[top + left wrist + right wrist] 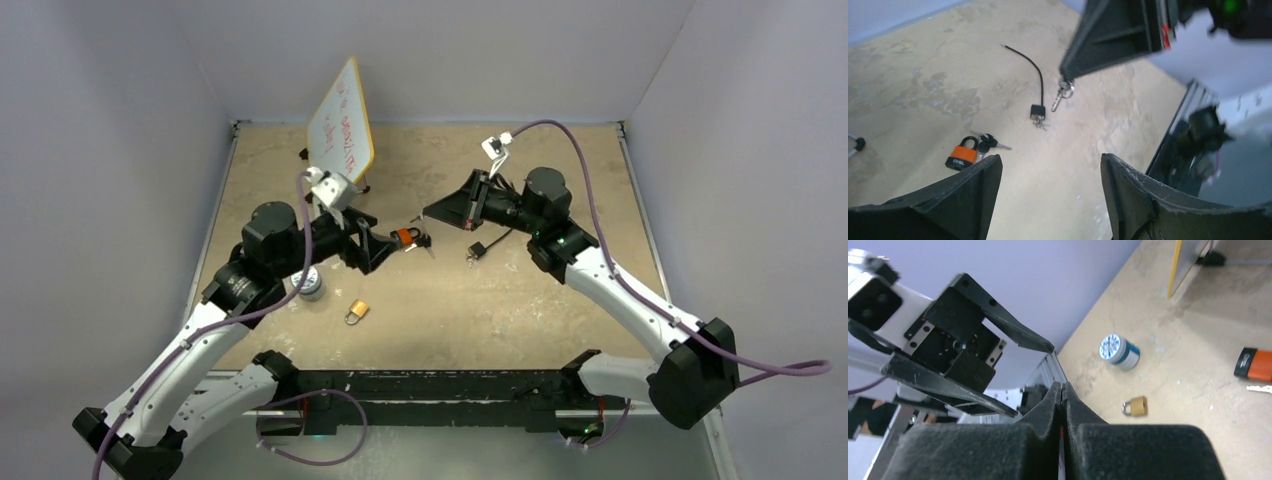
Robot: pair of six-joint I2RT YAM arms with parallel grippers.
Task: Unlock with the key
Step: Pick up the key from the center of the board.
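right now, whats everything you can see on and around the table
orange padlock: 1, orange and black, flat on the table mid-centre
loose keys: small bunch, dark heads, beside the orange padlock; count unclear
brass padlock: 1, brass, on the table nearer the arm bases
black cable lock: 1, black, thin cable attached, on the table near the right gripper
held key: 1 on a ring, silver, hanging from the right gripper
tin: 1, blue and white, beside the left arm
whiteboard: 1, white, yellow frame, tilted, far left
table: 1, tan
left gripper: open, above the table
right gripper: shut on the held key
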